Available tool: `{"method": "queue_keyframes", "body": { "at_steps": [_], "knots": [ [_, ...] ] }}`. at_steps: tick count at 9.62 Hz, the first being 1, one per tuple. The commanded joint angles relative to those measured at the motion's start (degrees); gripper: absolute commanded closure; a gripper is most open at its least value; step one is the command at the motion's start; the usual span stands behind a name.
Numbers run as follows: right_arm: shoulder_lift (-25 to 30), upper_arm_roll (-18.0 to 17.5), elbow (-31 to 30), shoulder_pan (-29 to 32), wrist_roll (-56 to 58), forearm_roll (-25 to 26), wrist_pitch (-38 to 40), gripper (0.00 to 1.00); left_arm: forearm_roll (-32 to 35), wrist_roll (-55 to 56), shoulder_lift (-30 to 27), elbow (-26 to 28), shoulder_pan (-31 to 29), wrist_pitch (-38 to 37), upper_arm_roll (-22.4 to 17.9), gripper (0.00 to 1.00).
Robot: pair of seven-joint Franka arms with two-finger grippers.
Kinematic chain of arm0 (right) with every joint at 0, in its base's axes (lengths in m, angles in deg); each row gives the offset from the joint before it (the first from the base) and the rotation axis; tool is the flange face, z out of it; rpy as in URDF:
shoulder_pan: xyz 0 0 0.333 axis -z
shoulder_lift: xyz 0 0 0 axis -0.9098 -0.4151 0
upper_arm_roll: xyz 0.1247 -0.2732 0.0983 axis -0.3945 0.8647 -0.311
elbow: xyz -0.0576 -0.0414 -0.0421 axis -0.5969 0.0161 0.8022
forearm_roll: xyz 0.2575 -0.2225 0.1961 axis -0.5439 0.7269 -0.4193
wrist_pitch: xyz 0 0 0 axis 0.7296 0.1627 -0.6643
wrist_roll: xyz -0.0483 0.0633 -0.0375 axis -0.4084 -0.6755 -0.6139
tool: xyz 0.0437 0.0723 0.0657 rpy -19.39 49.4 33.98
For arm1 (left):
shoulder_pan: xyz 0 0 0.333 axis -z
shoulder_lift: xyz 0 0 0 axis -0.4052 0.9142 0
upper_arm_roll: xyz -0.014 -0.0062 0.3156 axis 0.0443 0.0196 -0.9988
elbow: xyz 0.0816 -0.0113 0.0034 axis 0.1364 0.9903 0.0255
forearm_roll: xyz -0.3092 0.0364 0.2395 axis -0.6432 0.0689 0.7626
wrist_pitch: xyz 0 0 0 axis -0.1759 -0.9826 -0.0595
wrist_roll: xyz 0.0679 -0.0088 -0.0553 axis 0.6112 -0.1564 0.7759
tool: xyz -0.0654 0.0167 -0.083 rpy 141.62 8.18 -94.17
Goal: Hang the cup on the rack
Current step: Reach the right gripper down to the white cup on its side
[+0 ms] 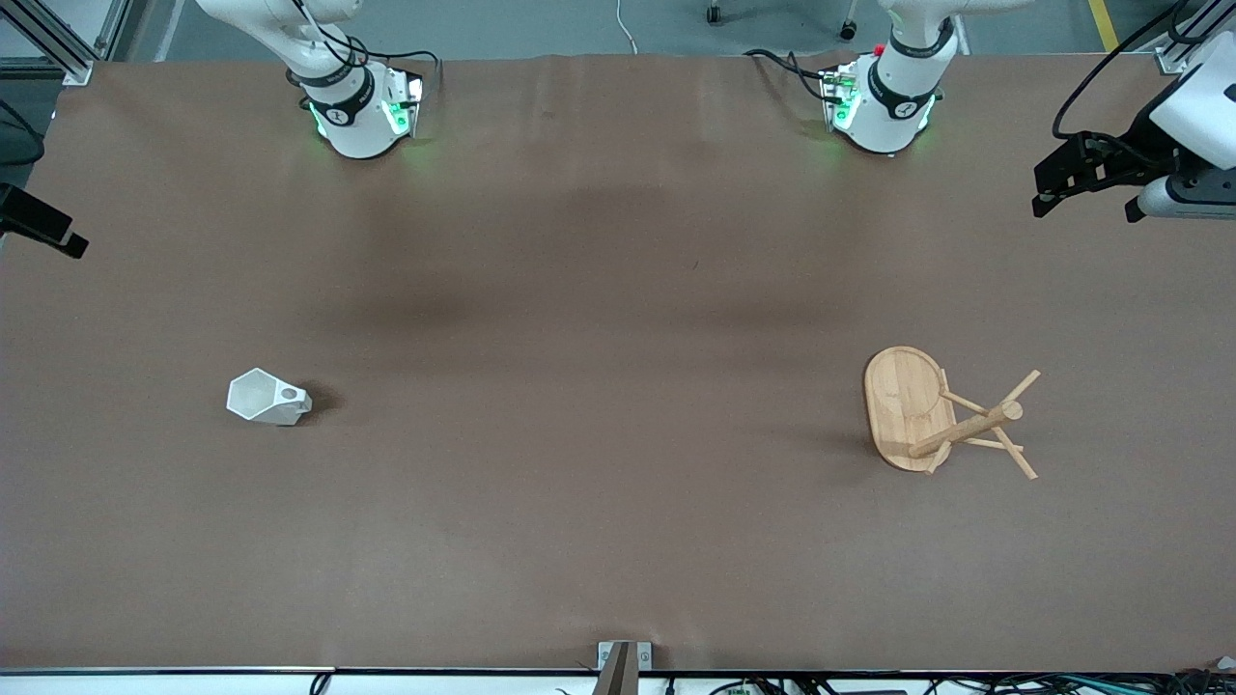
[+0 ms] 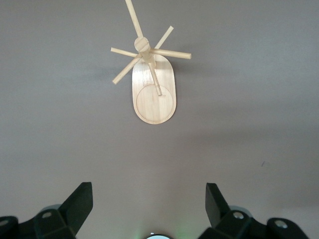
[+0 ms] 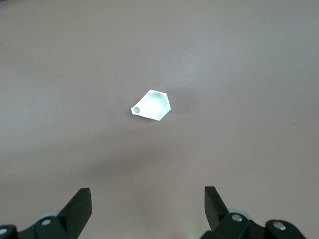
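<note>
So the cup (image 1: 267,398) sat upright on the tabletop (image 1: 599,386) toward the right arm's end, well apart from the rack (image 1: 927,415), which stood toward the left arm's end with its pegs sticking out from the post. Both arms were just waiting. The left gripper (image 2: 149,206) hung up over the table near the rack, fingers spread wide, nothing in them. Same for the right gripper (image 3: 147,209) above the cup, fingers apart and empty.

No text, label, brand or number could be read anywhere. Small dark marks sat on the arm bases (image 1: 352,111), perhaps logos, but too small to make out.
</note>
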Motion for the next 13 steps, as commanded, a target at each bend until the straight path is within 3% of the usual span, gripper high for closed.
{"method": "queue_keyframes", "body": {
  "at_steps": [1,9,13],
  "knots": [
    [0.1,-0.2,0.5,0.1,-0.2,0.9,0.4,0.0,0.0,-0.3,1.0,0.2,-0.2,-1.1,0.2,0.0],
    [-1.2,0.2,-2.2,0.3,3.2,0.4,-0.8,0.0,0.0,-0.7,1.4,-0.4,-0.4,-1.1,0.1,0.0],
    [-9.3,0.3,-12.9,0.9,11.9,0.3,-17.4,0.0,0.0,-0.8,1.5,-0.5,-0.5,-1.1,0.1,0.0]
  ]
}}
